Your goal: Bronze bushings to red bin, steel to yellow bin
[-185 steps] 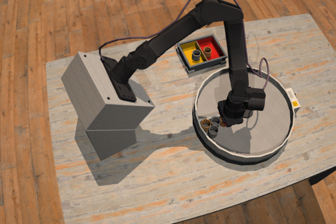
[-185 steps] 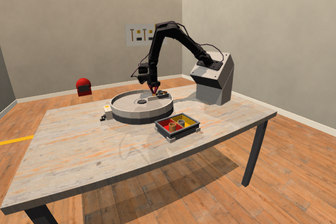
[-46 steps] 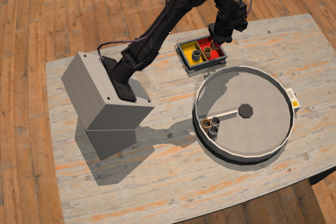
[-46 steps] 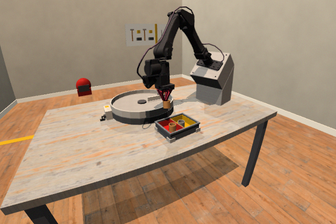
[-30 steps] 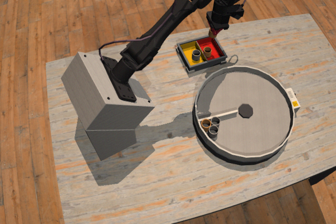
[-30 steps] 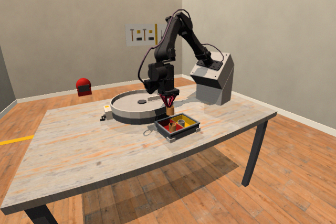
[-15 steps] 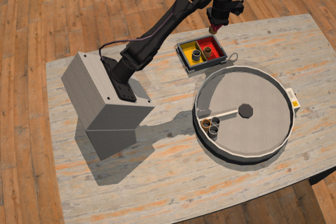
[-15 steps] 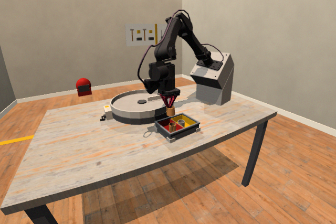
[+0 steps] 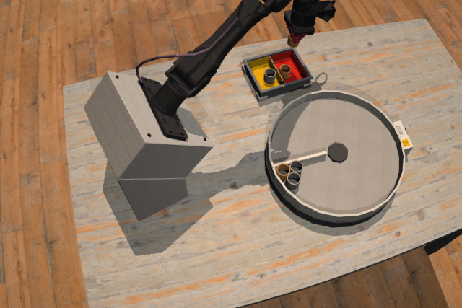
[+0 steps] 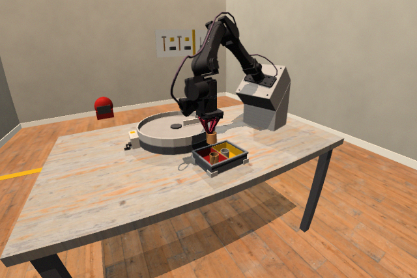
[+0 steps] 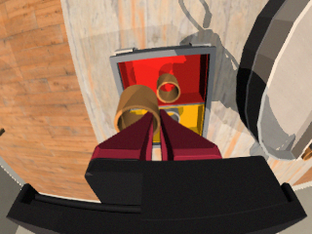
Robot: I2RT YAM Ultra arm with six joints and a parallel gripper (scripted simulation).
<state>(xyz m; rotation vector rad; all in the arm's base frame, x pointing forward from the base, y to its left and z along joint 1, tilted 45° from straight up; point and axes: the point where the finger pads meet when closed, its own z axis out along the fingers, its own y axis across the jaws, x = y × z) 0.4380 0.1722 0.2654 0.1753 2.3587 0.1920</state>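
Weathered plank tabletop: black parallel gripper (image 10: 210,131) clenches a bronze cylindrical bushing (image 10: 211,138) above the red bin compartment (image 10: 205,153); early release risks overshooting the far edge.

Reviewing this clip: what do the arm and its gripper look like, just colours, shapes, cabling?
The arm is matte black with chunky, boxy links, and a thin purple cable runs along it. It stands on a black bolted plate atop a slanted grey pedestal. The gripper has a wide black body and two dark red, wedge-shaped fingers.
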